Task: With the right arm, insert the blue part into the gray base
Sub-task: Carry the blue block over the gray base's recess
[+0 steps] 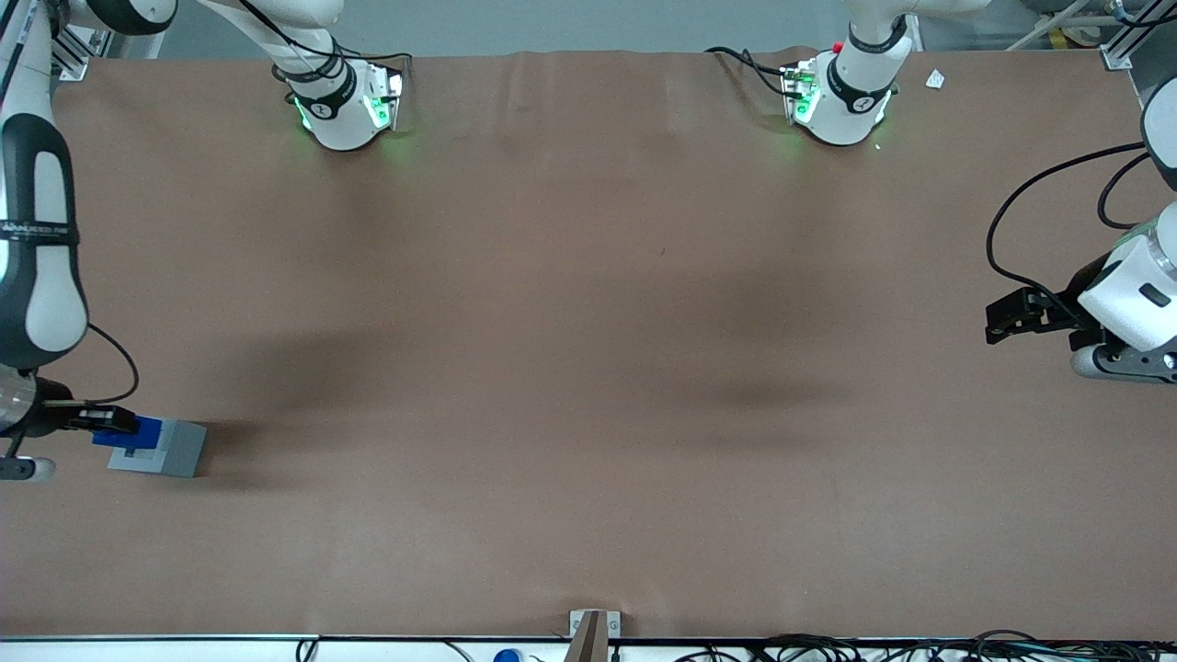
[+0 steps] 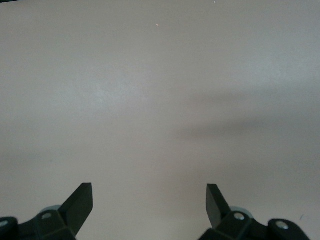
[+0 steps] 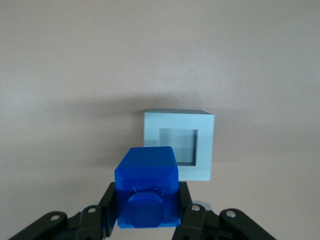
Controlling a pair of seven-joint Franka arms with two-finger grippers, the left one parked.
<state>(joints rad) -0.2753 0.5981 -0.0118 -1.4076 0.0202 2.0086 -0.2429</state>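
Fingers (image 3: 186, 207) clamp blue part (image 3: 147, 186) – gripper (image 3: 146, 210) over gray base (image 3: 178, 145)

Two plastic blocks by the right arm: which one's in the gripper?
The small bright-blue plastic block, clamped in the black two-finger gripper. The light-gray square socketed base sits free on the table, socket empty.

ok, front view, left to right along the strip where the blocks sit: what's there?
Right arm → its claw, shut on the blue part → gray base → bare table.
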